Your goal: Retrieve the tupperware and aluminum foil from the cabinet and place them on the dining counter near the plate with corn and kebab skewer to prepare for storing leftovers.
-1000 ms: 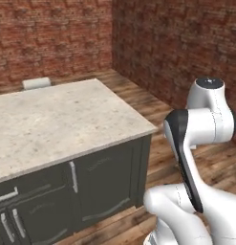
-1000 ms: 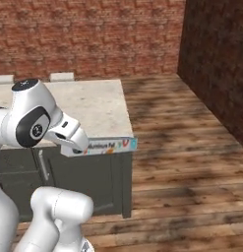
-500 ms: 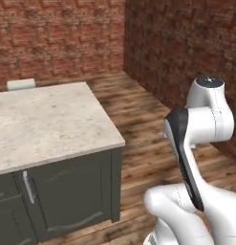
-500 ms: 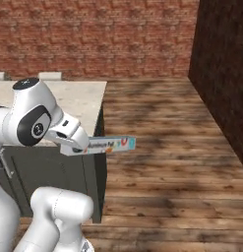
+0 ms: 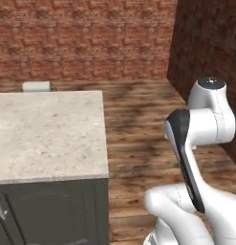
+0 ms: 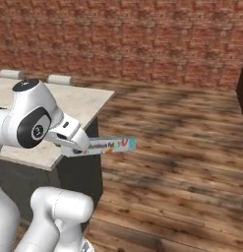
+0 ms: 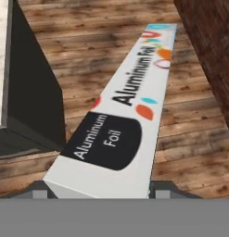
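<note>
Brick wall [image 5: 86,38]: red, across the back; a darker brick wall [image 5: 210,52] at the right, cut off by the frame.

Plank floor [image 6: 182,162]: brown wood, bare where seen.

Dining counter [image 5: 48,134]: beige speckled stone top over a dark base; near corner in view, left part cut off. In the right base view the arm hides much of its top [image 6: 81,101].

Stools [image 6: 59,78]: two white cushions beyond the far edge, tops alone visible.

Aluminum foil [image 7: 130,102]: long white carton, black label, red-orange print, light blue far end. Held level over the floor just beside the counter's corner [image 6: 110,145], near end hidden in the hand.

Gripper [image 7: 95,187]: clamped on the carton's near end; fingertips barely show at either side.
</note>
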